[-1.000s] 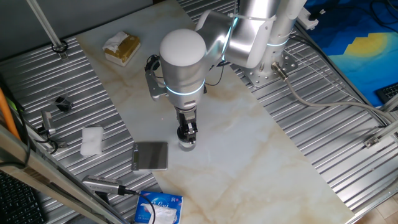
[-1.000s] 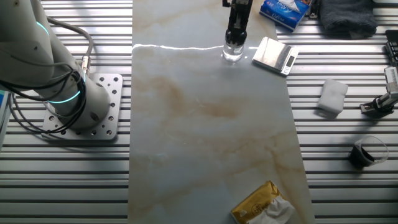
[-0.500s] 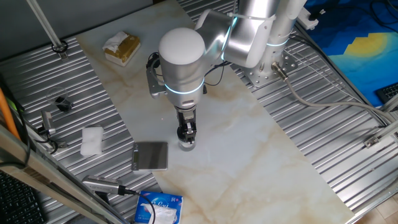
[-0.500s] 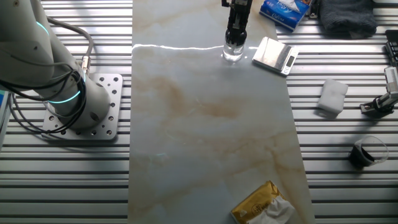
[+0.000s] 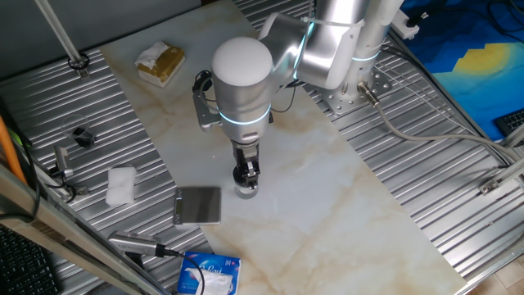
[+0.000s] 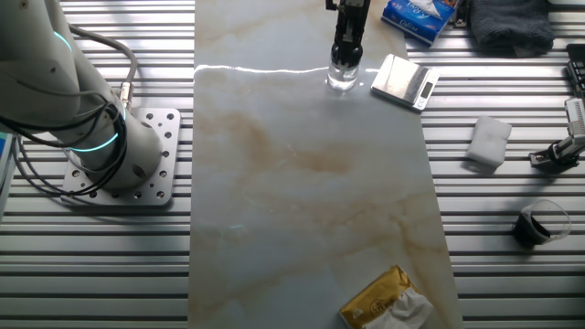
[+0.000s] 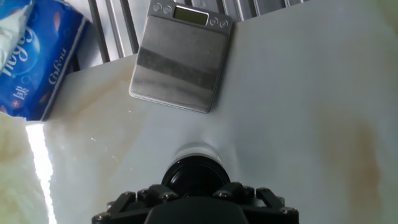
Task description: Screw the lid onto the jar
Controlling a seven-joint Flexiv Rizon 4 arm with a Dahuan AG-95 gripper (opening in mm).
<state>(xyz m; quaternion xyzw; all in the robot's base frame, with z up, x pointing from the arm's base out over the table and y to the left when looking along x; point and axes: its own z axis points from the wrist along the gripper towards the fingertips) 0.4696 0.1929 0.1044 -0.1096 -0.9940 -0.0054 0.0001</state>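
Observation:
The small clear jar (image 5: 246,191) stands upright on the marble board, right of the grey scale; the other fixed view shows the jar (image 6: 343,79) too. The black lid (image 7: 194,176) sits on top of the jar, whose clear rim (image 7: 198,151) shows just beyond it in the hand view. My gripper (image 5: 246,174) points straight down over the jar and is shut on the lid. In the other fixed view the gripper (image 6: 345,53) stands directly above the glass. The fingers hide most of the lid in both fixed views.
A grey scale (image 5: 198,205) lies just left of the jar, and a blue tissue pack (image 5: 210,273) sits near the front edge. On the ribbed metal at left are a white folded cloth (image 5: 121,185) and a small black part (image 5: 80,135). A yellow packet (image 5: 160,62) lies far back.
The arm's white wrist joint has shifted slightly from side to side. The gripper, lid and jar stay in the same spot.

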